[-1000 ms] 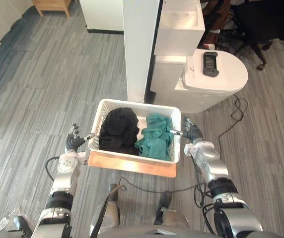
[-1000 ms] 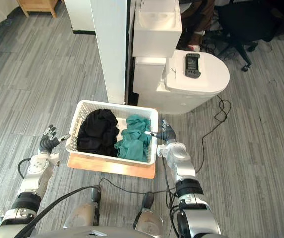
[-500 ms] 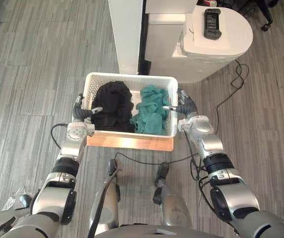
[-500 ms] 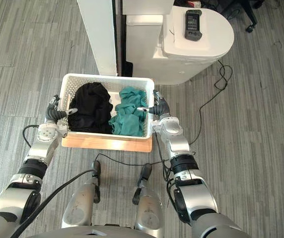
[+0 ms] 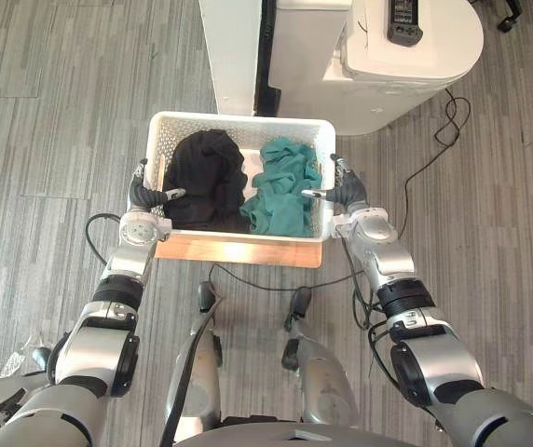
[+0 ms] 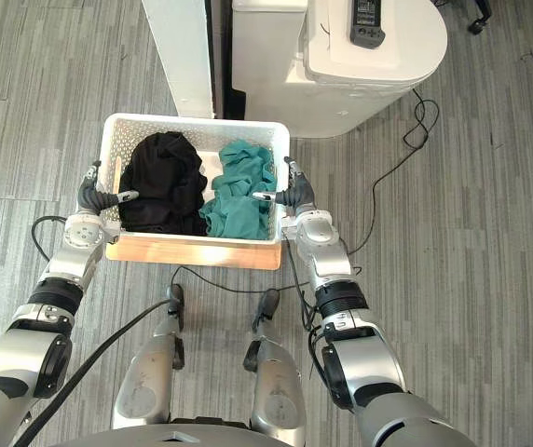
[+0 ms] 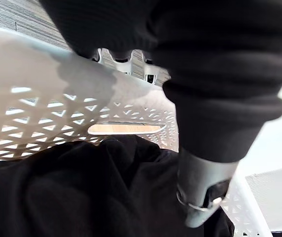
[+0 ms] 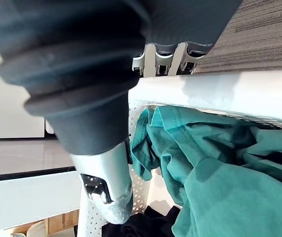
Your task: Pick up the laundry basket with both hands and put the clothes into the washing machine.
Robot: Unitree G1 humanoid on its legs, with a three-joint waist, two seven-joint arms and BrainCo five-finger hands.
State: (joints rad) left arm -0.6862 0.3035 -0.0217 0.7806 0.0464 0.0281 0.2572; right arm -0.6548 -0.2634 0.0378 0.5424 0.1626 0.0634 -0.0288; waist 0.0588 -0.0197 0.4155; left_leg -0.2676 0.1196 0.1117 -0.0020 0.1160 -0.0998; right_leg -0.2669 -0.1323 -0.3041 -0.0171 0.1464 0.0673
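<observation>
The washing machine (image 5: 416,74), partly cut off, stood beyond the fingertips. Between the hands, the laundry basket (image 5: 239,119) sat on a wooden board (image 5: 239,250), holding black clothes (image 5: 206,182) and teal clothes (image 5: 280,191). The left hand (image 5: 143,198) and right hand (image 5: 348,194) pinched opposite rims, thumbs inside, fingers outside and largely hidden.

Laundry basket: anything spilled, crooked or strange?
Nothing stands out. The laundry basket sits square on its wooden board, black garment and teal garment fully inside; left robot hand and right robot hand grip opposite rims.

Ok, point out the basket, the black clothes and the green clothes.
basket (image 5: 239,118), left eye view, far rim.
black clothes (image 5: 206,177), left eye view, middle of heap.
green clothes (image 5: 280,186), left eye view, middle of heap.
</observation>
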